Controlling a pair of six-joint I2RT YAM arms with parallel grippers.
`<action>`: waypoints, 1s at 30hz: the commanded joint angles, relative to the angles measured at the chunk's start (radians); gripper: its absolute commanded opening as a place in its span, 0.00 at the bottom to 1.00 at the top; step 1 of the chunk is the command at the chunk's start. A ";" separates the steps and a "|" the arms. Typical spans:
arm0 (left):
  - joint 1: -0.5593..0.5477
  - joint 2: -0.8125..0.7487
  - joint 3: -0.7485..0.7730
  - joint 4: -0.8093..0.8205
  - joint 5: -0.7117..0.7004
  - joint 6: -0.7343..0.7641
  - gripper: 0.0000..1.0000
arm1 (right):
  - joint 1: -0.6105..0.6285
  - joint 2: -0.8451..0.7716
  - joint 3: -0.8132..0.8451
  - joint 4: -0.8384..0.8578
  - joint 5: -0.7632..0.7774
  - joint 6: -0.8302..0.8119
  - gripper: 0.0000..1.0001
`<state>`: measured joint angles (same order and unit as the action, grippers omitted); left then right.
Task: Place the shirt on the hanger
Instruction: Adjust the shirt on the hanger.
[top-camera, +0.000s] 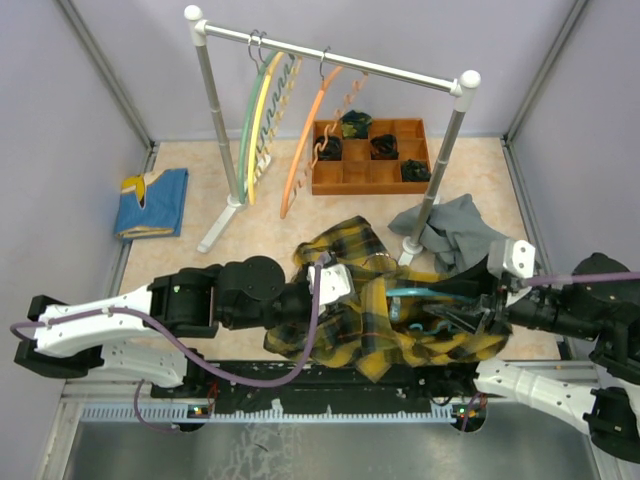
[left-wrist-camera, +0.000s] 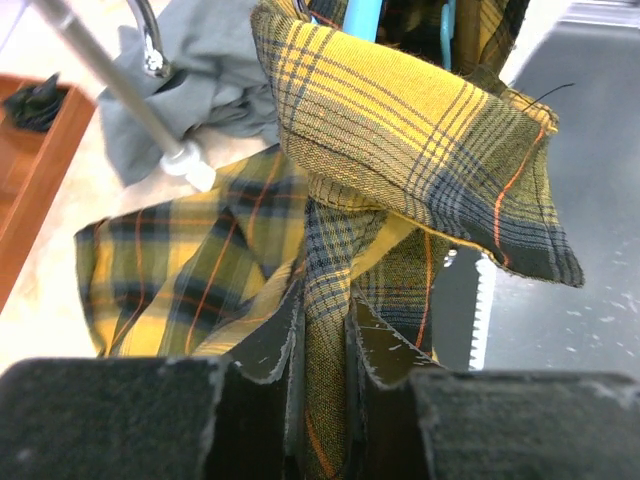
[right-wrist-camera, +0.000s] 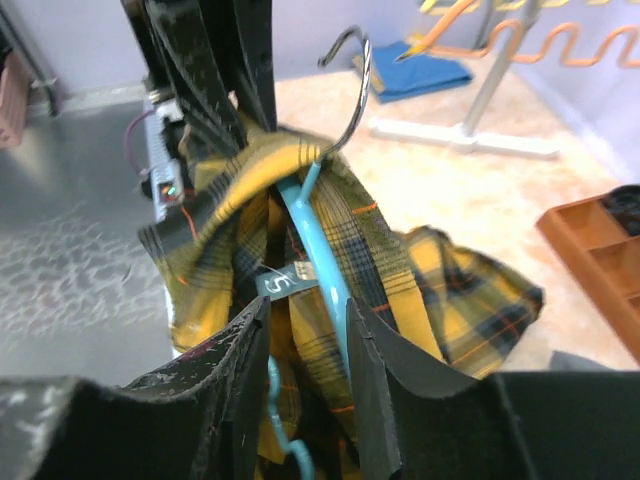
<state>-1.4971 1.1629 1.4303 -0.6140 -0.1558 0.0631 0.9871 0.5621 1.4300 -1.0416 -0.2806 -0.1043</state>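
The yellow and black plaid shirt (top-camera: 375, 310) lies bunched at the near table edge between my two arms. My left gripper (top-camera: 322, 283) is shut on a fold of the shirt (left-wrist-camera: 325, 305) and holds it up; a flap of the shirt (left-wrist-camera: 400, 130) hangs above it. The teal hanger (top-camera: 412, 292) sits inside the shirt. In the right wrist view its bar (right-wrist-camera: 322, 250) and metal hook (right-wrist-camera: 352, 90) stick out of the collar. My right gripper (right-wrist-camera: 307, 305) is partly open around the hanger, with shirt cloth between the fingers too. It shows in the top view (top-camera: 482, 315).
A clothes rack (top-camera: 330, 60) with green, yellow and orange hangers stands at the back. Its right post (top-camera: 440, 180) is close behind the shirt. A grey garment (top-camera: 460, 230) lies by that post. A wooden tray (top-camera: 370, 155) is behind it, and a blue cloth (top-camera: 152, 203) lies far left.
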 joint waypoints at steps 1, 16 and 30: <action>0.008 -0.035 -0.027 0.008 -0.218 -0.080 0.00 | 0.000 -0.028 0.020 0.201 0.146 0.012 0.38; 0.012 -0.020 -0.092 0.181 -0.499 -0.217 0.00 | -0.001 0.033 -0.308 0.835 0.510 0.345 0.48; 0.016 0.027 -0.043 0.170 -0.479 -0.221 0.00 | 0.000 0.105 -0.409 0.988 0.432 0.449 0.44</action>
<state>-1.4853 1.1835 1.3296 -0.5304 -0.6212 -0.1394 0.9871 0.6502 1.0088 -0.1452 0.1623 0.3126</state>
